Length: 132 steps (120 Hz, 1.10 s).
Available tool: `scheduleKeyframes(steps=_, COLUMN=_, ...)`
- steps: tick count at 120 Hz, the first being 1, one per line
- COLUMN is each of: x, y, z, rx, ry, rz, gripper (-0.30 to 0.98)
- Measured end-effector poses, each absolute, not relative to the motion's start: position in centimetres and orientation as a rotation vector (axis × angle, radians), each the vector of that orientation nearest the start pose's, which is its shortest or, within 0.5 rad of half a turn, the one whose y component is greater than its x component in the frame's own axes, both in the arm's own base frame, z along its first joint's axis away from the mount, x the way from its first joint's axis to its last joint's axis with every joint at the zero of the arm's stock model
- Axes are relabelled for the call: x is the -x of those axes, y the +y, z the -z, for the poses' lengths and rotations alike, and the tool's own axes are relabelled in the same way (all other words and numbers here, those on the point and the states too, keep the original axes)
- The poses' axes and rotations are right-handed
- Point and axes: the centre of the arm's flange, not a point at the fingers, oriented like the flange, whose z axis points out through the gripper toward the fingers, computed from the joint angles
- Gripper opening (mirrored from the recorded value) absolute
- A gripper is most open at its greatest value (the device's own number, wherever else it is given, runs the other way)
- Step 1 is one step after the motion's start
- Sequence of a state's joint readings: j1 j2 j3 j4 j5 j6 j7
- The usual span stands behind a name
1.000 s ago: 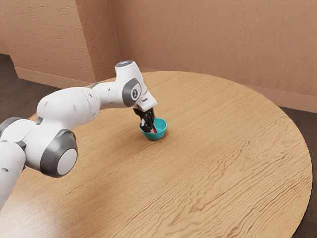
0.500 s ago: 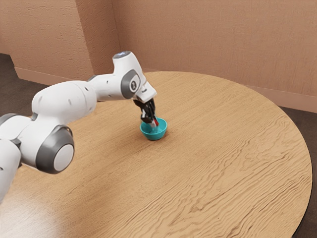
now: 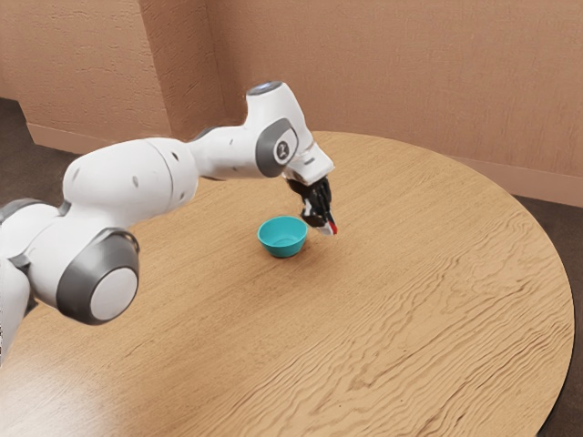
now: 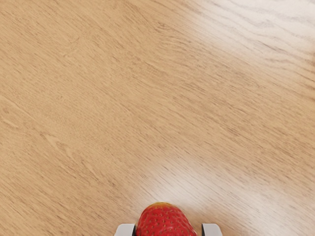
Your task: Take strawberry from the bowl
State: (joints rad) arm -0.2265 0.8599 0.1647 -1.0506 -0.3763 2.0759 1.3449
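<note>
Strawberry (image 4: 165, 222), one, outside one bowl (image 3: 283, 248)

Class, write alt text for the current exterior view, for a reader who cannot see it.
A black gripper on a white robot arm holds a red strawberry above a round wooden table. A teal bowl stands on the table, nearer the exterior view's left than the strawberry.

1 round wooden table (image 3: 410, 309), textured brownish walls (image 3: 364, 73), dark floor (image 3: 27, 164)
</note>
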Motion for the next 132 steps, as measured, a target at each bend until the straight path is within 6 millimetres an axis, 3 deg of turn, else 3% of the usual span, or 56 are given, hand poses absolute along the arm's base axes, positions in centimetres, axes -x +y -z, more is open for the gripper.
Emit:
scheduleKeyframes(steps=21, x=-77.1, y=-14.8, z=-29.8, rx=2.558, ry=1.982, rz=0.354, gripper=0.00)
scheduleKeyframes(steps=45, x=-76.8, y=-15.6, z=-27.3, rx=2.604, ry=1.954, rz=0.312, gripper=0.00)
scheduleKeyframes(steps=92, x=-76.4, y=-16.3, z=-26.6, rx=2.654, ry=1.921, rz=0.294, gripper=0.51)
scheduleKeyframes(steps=104, x=-76.0, y=-16.5, z=-29.7, rx=2.652, ry=1.911, rz=0.329, gripper=0.58)
scheduleKeyframes(steps=114, x=-74.5, y=-15.4, z=-35.4, rx=2.659, ry=1.868, rz=0.337, gripper=0.61)
scheduleKeyframes(steps=120, x=-73.0, y=-12.8, z=-40.1, rx=2.677, ry=1.785, rz=0.313, gripper=0.63)
scheduleKeyframes(steps=132, x=-68.5, y=-5.4, z=-48.0, rx=2.784, ry=1.528, rz=0.235, gripper=0.65)
